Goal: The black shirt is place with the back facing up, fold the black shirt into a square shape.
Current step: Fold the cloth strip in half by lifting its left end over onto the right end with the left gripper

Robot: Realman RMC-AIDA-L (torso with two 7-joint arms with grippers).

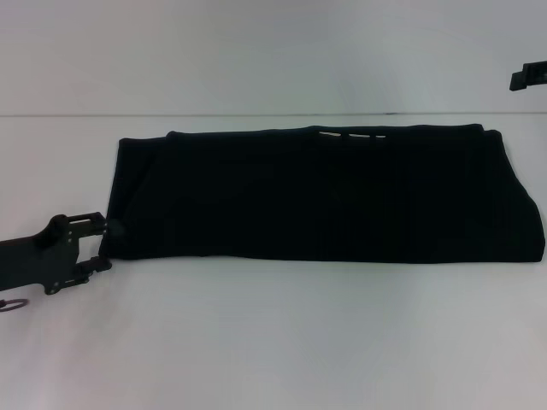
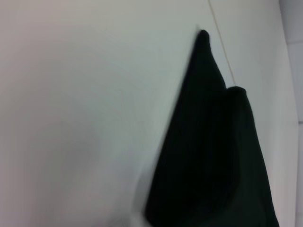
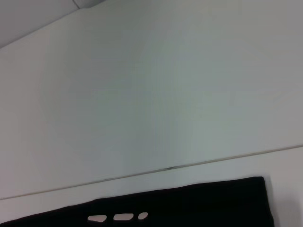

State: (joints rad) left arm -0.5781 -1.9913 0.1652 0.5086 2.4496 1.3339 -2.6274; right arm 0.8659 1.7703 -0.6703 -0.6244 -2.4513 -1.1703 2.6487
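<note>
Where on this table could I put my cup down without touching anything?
The wide bare strip of table in front of the black shirt is free, as is the narrower band behind it. It is crowded at the shirt's near left corner, where the left gripper sits. The right gripper hangs far right.

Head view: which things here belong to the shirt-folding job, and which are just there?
Job:
- black shirt, already folded into a long band on the table
- left gripper, at the shirt's near left corner
- right gripper, raised at the far right edge

Just there:
- white table
- nothing else lying about
</note>
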